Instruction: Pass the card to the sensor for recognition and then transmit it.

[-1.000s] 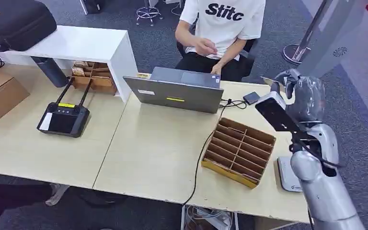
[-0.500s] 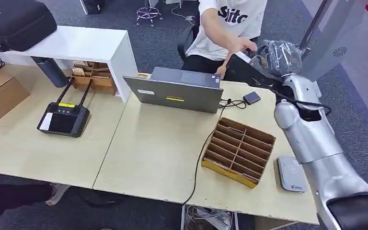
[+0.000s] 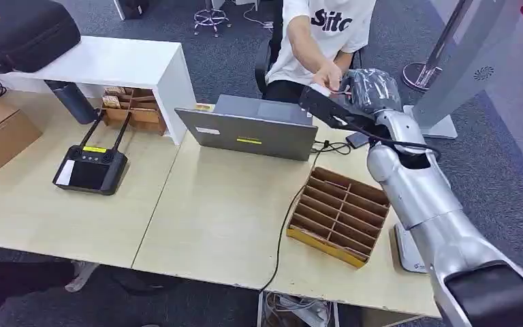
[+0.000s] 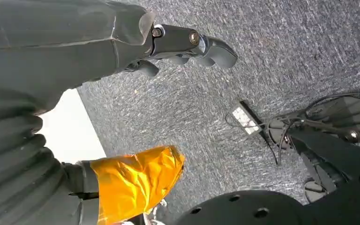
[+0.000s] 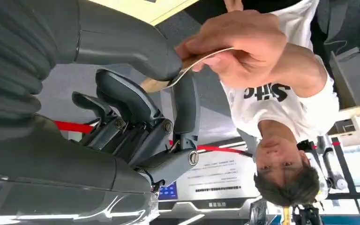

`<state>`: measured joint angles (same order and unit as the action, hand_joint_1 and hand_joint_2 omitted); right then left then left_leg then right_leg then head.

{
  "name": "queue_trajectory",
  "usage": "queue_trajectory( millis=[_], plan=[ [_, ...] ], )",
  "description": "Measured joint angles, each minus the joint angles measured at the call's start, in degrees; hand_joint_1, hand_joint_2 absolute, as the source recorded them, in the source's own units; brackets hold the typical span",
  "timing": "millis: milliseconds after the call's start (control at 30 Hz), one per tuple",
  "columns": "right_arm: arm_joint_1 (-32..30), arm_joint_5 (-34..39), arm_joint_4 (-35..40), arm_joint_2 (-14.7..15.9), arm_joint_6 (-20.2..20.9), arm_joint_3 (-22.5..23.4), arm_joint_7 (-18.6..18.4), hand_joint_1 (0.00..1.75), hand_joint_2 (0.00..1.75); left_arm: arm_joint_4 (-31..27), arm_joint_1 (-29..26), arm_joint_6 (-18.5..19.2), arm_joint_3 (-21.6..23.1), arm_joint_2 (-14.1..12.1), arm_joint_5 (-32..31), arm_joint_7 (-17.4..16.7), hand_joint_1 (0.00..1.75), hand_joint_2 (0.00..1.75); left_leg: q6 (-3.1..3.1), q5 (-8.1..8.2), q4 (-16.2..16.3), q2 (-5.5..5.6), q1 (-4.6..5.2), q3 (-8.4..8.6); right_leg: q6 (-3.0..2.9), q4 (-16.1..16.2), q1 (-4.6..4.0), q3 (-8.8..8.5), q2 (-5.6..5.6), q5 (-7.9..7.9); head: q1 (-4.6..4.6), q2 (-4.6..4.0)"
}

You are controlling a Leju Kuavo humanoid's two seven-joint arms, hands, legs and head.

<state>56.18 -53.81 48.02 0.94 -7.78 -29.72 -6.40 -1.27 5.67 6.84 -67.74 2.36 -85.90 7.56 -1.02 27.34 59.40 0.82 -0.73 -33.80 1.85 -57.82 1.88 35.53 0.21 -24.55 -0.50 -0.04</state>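
My right hand [image 3: 366, 90] reaches out past the table's far edge, toward a seated person in a white T-shirt [image 3: 327, 30]. In the right wrist view, the thumb and a finger of my right hand [image 5: 168, 70] pinch a thin card [image 5: 201, 58], seen edge-on. The person's hand [image 5: 236, 47] grips the card's other end and also shows in the head view [image 3: 327, 73]. The grey card sensor [image 3: 406, 253] lies flat near the table's right front corner, partly behind my forearm. My left hand [image 4: 178, 42] hangs over grey carpet with its fingers apart and nothing in them.
An open grey laptop [image 3: 252, 128] sits at the table's far edge. A small black device [image 3: 357, 139] on a cable lies beside it. A cardboard divider box [image 3: 340, 214] stands left of the sensor. A black remote controller [image 3: 90, 167] lies at the left.
My right arm has swung from above the sensor away toward the person. The person has leaned in, and their hand now grips the card.
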Motion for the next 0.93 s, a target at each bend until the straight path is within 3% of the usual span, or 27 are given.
queue_trajectory(
  millis=[67,100,133,367,600,767,933],
  plan=[
    [0.0,0.0,-0.1,-0.1,0.0,-0.2,0.0,1.75,1.75,0.0,-0.1,0.0,0.0,0.1,0.0,0.0,0.00,1.75,0.00,0.00,0.0,0.00,0.00,-0.01,0.00,0.0,0.00,0.02,0.00,0.00,0.00,0.00],
    [0.0,0.0,-0.1,-0.1,0.0,-0.2,0.0,0.33,1.75,0.0,-0.1,0.0,0.0,0.1,0.0,0.0,0.00,1.75,0.00,0.00,0.0,0.00,0.00,-0.02,0.00,0.0,0.00,0.03,0.00,0.00,-0.02,0.00],
    [0.0,0.0,-0.2,-0.2,0.0,-0.3,0.0,0.00,1.75,0.0,-0.1,0.0,0.0,0.1,0.0,0.0,0.00,1.75,0.00,0.00,0.0,0.01,0.00,-0.04,0.00,0.0,0.00,0.04,-0.01,0.00,-0.02,0.00],
    [-1.3,2.1,1.2,-0.2,-0.7,-0.4,1.2,0.00,1.75,0.0,-0.4,-0.2,0.0,0.1,0.0,0.5,0.00,1.75,0.00,0.01,0.0,-0.03,0.00,-0.02,0.00,0.0,0.00,0.05,0.03,-0.01,-0.02,0.00],
    [-4.1,6.8,7.6,0.1,-2.6,1.0,3.4,0.00,1.75,0.0,-1.4,-0.3,0.0,0.1,0.0,1.4,0.00,1.75,-0.01,0.00,0.0,-0.05,0.00,0.01,0.00,0.0,0.00,0.06,0.03,0.00,0.00,0.00],
    [-8.6,15.5,17.5,1.9,-6.2,4.2,7.8,0.00,1.75,0.0,-2.2,-0.4,-0.1,0.1,0.0,2.3,0.00,1.75,-0.01,0.01,0.0,-0.03,0.00,0.03,0.00,0.0,-0.01,0.07,0.02,-0.01,-0.02,0.00],
    [-19.2,25.0,33.4,5.7,-10.7,10.9,14.7,0.00,1.75,0.0,-3.5,-0.7,-1.1,0.1,0.2,3.2,0.00,1.75,0.11,0.12,0.0,0.04,0.01,0.00,0.09,0.1,0.00,0.00,-0.04,-0.10,-0.02,0.00]
  ],
)
